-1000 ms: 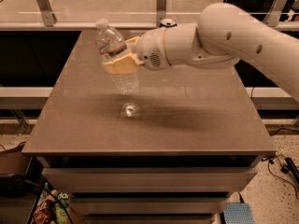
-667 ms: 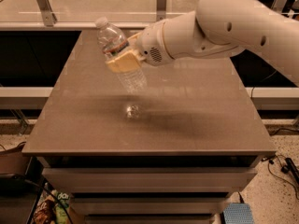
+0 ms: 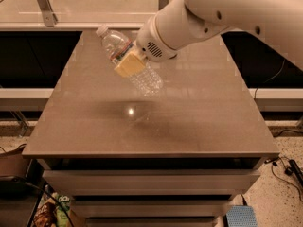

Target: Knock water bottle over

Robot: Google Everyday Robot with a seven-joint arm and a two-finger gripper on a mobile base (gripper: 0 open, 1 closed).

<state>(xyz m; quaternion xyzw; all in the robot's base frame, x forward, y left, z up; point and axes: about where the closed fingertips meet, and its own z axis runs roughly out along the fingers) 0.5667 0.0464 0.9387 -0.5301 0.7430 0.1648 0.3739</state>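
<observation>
The water bottle point(image 3: 144, 78) is clear ribbed plastic with a white cap and a red label band. It hangs tilted above the brown table point(image 3: 199, 117), cap up to the far left and base down to the right. My gripper point(image 3: 129, 63) is shut around the bottle's middle. One tan finger pad point(image 3: 128, 65) covers the label area on the near side. The other finger is hidden behind the bottle. The white arm comes in from the upper right.
The table's front edge point(image 3: 151, 152) has drawers below it. Metal rail posts point(image 3: 45, 6) stand behind the table. Bags and clutter point(image 3: 49, 212) lie on the floor at the lower left, and cables point(image 3: 284, 167) at the lower right.
The gripper has turned. The bottle stays in the gripper and is tilted further, its base swung out to the right.
</observation>
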